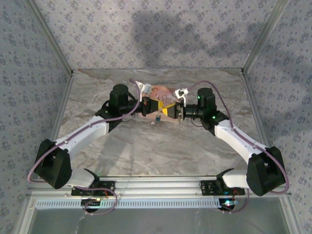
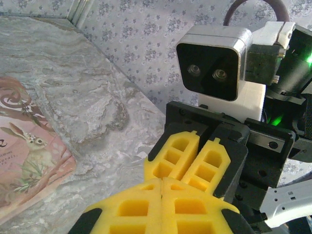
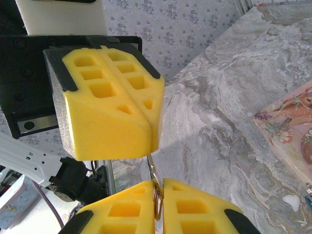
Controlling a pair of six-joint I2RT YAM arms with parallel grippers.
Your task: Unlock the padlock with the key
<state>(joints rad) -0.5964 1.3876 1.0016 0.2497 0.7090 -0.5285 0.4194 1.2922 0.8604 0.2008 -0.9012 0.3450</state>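
**Right wrist: two grippers at one small key, slip or bend risk**

Risk first: left gripper (image 3: 152, 139) and right gripper (image 3: 160, 207) sit tip to tip. The left grips, and the right is closing on, the same piece, a thin metal strip I take for the key (image 3: 151, 165), plus its ring (image 3: 157, 200). Any mismatch between the arms (twist or pull-apart) would likely bend the strip or drag it out of the soft yellow foam. It would then drop to the table (image 1: 146, 156).

Second risk: the padlock (image 1: 158, 118) looks unheld. Top external shows it as a teal speck just on the near side of the two grippers, in front of the pink box (image 1: 163, 92). I can't tell if it lies on the marble or dangles. With nothing bracing it, my guess is that turning the key would spin the lock body rather than the cylinder.

Hands: right gripper has its fingers slightly apart, closing around the ring at the seam. On the left gripper the fingers are together, with the key coming out of the seam and running down to the ring. Left wrist view agrees: left yellow pair closed, right pair still with a small gap.
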